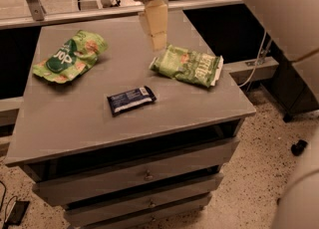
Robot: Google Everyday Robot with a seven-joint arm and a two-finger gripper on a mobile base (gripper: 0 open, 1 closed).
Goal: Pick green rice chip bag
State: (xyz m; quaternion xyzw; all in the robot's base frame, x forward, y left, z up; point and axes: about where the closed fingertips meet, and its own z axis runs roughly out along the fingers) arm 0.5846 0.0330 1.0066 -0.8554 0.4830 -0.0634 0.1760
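The green rice chip bag (70, 57) lies on the left part of the grey cabinet top (75, 118); it is bright green with a dark green oval logo in white letters. My gripper (155, 30) hangs above the back middle of the top, well to the right of that bag and just left of and above the paler green bag (188, 65). It holds nothing that I can see.
A paler green rectangular bag with a white edge lies at the right. A small dark blue bar wrapper (130, 99) lies in the middle front. The cabinet has drawers (144, 173) below. A metal rail (65, 16) runs behind. The floor drops off to the right.
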